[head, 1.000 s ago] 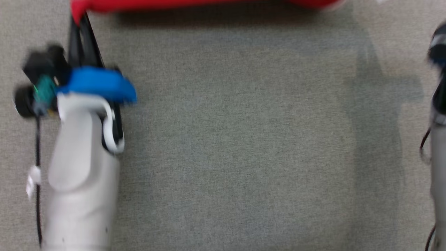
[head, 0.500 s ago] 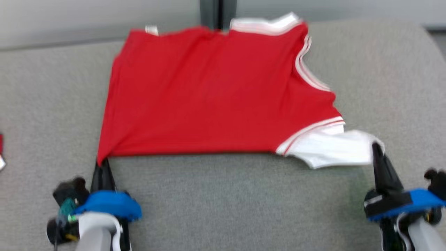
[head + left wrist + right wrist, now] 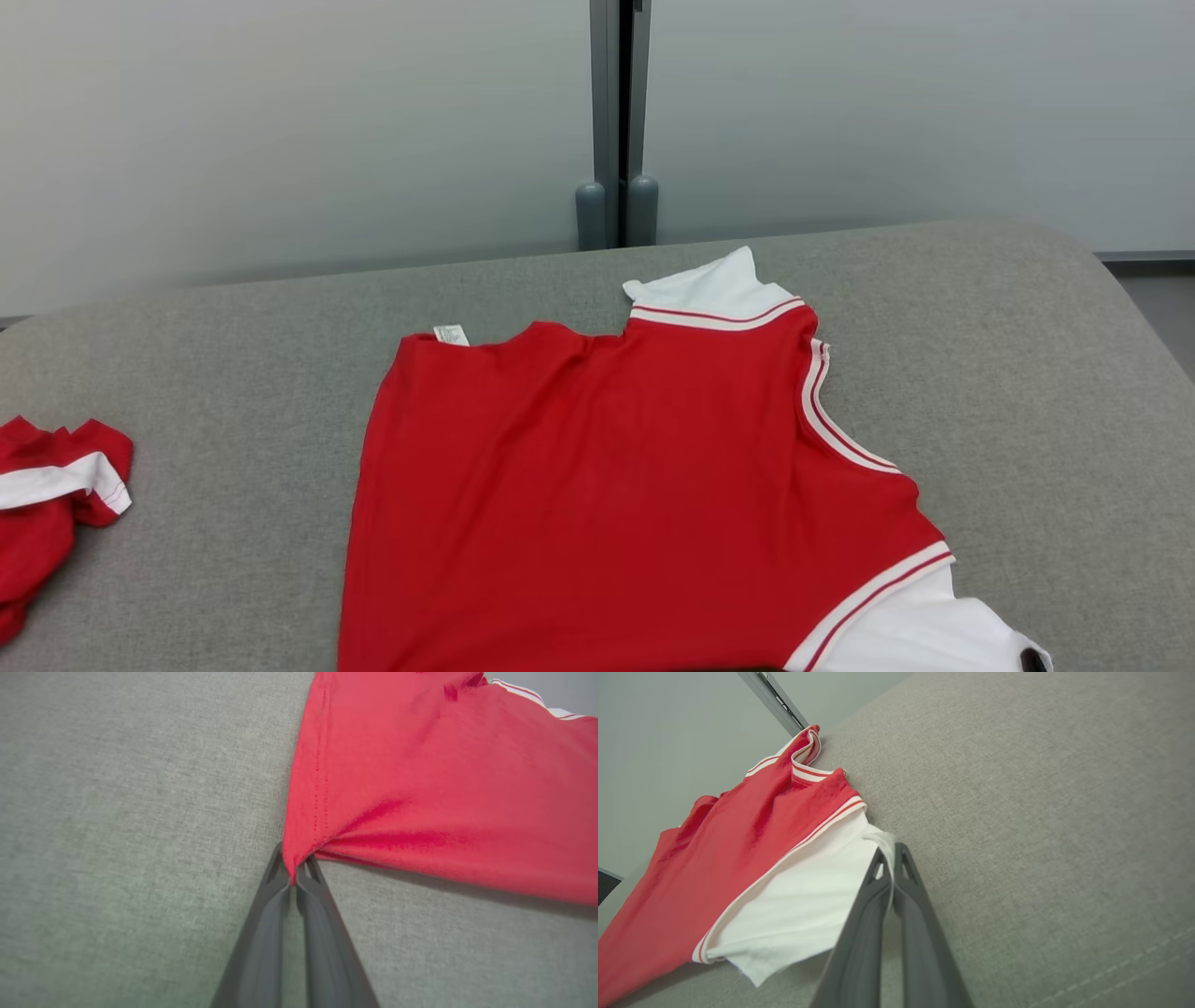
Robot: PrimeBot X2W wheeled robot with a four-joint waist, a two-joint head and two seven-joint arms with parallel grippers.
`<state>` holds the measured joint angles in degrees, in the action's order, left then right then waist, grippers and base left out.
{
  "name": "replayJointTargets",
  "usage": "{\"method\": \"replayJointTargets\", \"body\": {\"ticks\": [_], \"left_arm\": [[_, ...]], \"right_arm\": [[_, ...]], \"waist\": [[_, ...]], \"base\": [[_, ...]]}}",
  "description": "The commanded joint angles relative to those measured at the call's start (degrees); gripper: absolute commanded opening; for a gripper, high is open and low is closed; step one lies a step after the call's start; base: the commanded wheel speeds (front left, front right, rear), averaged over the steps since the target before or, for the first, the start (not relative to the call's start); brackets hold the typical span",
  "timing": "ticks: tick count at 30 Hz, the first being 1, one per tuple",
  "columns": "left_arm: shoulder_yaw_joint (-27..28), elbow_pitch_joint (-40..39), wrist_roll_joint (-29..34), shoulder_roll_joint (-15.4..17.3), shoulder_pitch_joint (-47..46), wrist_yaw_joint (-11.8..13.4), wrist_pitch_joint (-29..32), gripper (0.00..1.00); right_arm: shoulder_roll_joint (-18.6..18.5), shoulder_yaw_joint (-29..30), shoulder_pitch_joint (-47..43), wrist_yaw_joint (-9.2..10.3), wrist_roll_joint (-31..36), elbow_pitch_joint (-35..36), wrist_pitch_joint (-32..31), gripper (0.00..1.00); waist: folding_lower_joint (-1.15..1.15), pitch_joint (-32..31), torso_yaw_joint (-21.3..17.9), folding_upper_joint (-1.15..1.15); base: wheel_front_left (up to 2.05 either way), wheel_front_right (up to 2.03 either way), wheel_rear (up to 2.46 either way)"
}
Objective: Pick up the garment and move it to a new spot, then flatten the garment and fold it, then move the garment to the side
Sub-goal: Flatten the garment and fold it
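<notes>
Cut off: the garment runs off the bottom edge of the head view, so its near edge is hidden there.
Hard to see: there is a tiny dark bit at 5 o'clock in the head view, right by the white sleeve. It is too small to tell what it is.
Also cut off: a second red and white cloth goes off the edge at 9 o'clock. It lies well apart from the garment.
Where the garment is: it is spread fairly flat near the middle of the grey padded top. A white striped part points to 12 o'clock and the white sleeve to 5 o'clock.
Small tag: a white label pokes out at the garment's far edge, toward 11 o'clock.
Behind: a pale wall and a grey post stand at 12 o'clock.
Left side: the left gripper has its fingers pressed together, pinching a red corner of the garment. In its wrist view, folds run from the pinch toward 3 o'clock.
Right side: the right gripper has its fingers pressed together, pinching the edge of the white sleeve. In its wrist view, the red part lies toward 9 o'clock.
</notes>
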<state>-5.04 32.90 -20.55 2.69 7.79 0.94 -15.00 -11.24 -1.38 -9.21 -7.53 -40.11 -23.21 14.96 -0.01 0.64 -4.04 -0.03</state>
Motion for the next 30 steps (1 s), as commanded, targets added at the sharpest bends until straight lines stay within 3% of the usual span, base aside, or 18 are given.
{"method": "replayJointTargets", "body": {"ticks": [1,8,17,30], "left_arm": [[-0.8,-0.8,0.0,0.4,1.5,-0.2,-0.3,0.00],[-4.5,-6.8,1.3,0.3,4.7,-0.5,-0.3,0.00],[-6.1,-12.4,3.6,0.2,-5.6,-1.4,-0.3,0.00],[-9.6,-4.1,0.8,0.2,-22.1,4.3,-0.3,0.00]], "right_arm": [[-0.2,0.4,-1.8,0.07,-0.6,0.5,0.3,0.00],[0.5,2.4,-3.6,0.05,-2.4,4.0,0.3,0.00],[0.2,2.5,9.6,0.04,-2.2,4.6,0.3,0.00],[0.1,2.7,32.1,0.04,4.2,-9.3,0.3,0.00]], "waist": [[0.01,-0.7,-0.1,0.03],[0.01,-0.8,1.3,0.03],[0.01,2.8,1.9,0.03],[0.01,10.5,1.8,0.03]], "base": [[0.00,0.00,0.00],[0.00,0.00,0.00],[0.00,0.00,0.00],[0.00,0.00,0.00]]}}
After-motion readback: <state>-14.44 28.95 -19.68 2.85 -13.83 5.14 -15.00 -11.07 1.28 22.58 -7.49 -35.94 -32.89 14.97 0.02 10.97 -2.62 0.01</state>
